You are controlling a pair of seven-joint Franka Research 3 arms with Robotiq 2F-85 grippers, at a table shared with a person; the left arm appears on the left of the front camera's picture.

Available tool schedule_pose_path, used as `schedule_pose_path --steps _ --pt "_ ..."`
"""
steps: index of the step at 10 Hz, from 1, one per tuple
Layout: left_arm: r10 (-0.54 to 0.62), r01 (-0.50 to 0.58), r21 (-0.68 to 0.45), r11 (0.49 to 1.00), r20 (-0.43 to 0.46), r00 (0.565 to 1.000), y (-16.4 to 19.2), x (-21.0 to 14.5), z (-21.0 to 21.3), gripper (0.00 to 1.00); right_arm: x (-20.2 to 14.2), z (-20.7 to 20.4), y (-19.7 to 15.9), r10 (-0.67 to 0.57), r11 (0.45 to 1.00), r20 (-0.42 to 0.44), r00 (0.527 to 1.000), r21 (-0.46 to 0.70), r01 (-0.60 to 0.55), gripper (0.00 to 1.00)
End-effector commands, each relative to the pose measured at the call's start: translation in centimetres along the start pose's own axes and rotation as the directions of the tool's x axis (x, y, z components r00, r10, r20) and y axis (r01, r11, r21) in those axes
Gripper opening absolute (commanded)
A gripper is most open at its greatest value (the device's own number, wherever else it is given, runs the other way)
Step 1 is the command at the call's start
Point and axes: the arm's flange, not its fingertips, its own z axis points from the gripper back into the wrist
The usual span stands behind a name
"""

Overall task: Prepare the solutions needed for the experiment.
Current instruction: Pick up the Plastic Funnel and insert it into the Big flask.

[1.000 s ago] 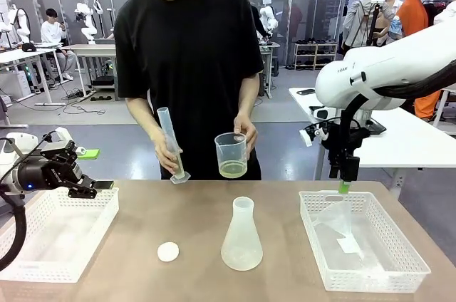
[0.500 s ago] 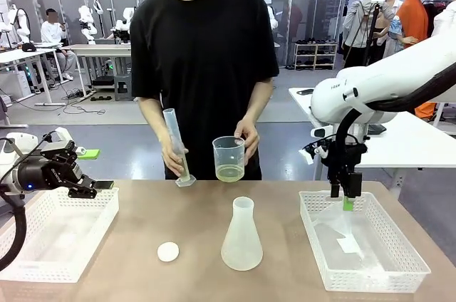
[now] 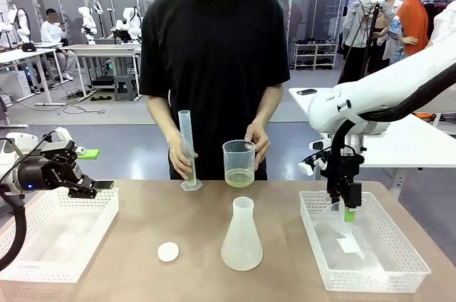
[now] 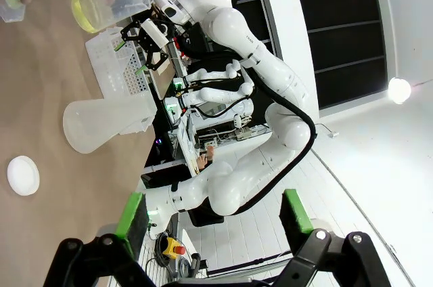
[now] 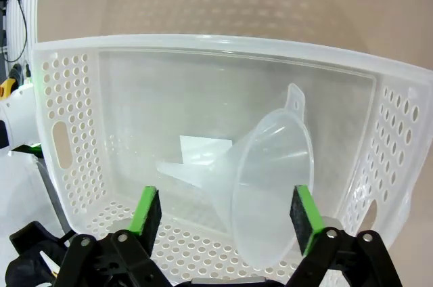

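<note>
- The right hand (image 5: 226, 214) is released: its green pads (image 5: 150, 210) stand apart on either side of a clear funnel (image 5: 270, 185). One pad is clear of it and the other is just beside the wide rim.
- The funnel lies on its side in the right basket (image 5: 67, 97), with its stem over a white paper slip (image 5: 203, 148).
- The left hand (image 4: 215, 214) is released, its jaws wide and holding nothing. It hovers over the far edge of the left basket (image 3: 107, 199).
- The solution (image 3: 239, 178), pale yellow-green, sits low in a clear beaker (image 3: 239, 154). The person's hand (image 3: 258, 142) holds the beaker at the far edge of the surface (image 3: 142, 216).
- The person's other hand (image 3: 182, 167) steadies an upright measuring cylinder (image 3: 187, 134) just beside the beaker.
- A translucent conical flask (image 3: 242, 241) stands mid-surface, with a white disc (image 3: 168, 251) near it.
</note>
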Motion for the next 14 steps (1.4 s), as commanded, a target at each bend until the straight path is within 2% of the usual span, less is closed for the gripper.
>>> schedule_pose_path --steps 1,7,9,10,14 --pt "-0.007 0.007 -0.008 1.0 -0.003 1.0 -0.1 -0.1 0.0 1.0 -0.2 0.9 -1.1 0.023 1.0 -0.027 0.999 -0.009 -0.023 0.82" --pt "-0.007 0.007 -0.008 1.0 -0.003 1.0 -0.1 -0.1 0.0 1.0 0.0 1.7 -2.2 0.044 0.999 -0.035 0.998 0.024 -0.043 0.24" --pt "-0.007 0.007 -0.008 1.0 -0.003 1.0 -0.1 -0.1 0.0 1.0 -0.1 2.3 -2.6 0.092 0.994 -0.032 0.995 0.055 -0.09 0.04" --pt "-0.007 0.007 -0.008 1.0 -0.003 1.0 -0.1 -0.1 0.0 1.0 -0.1 2.5 -2.7 0.086 0.994 -0.05 0.995 0.065 -0.083 0.0" --pt "-0.007 0.007 -0.008 1.0 -0.003 1.0 -0.1 -0.1 0.0 1.0 0.6 3.8 -0.7 0.049 0.999 -0.043 0.998 0.019 -0.048 0.01"
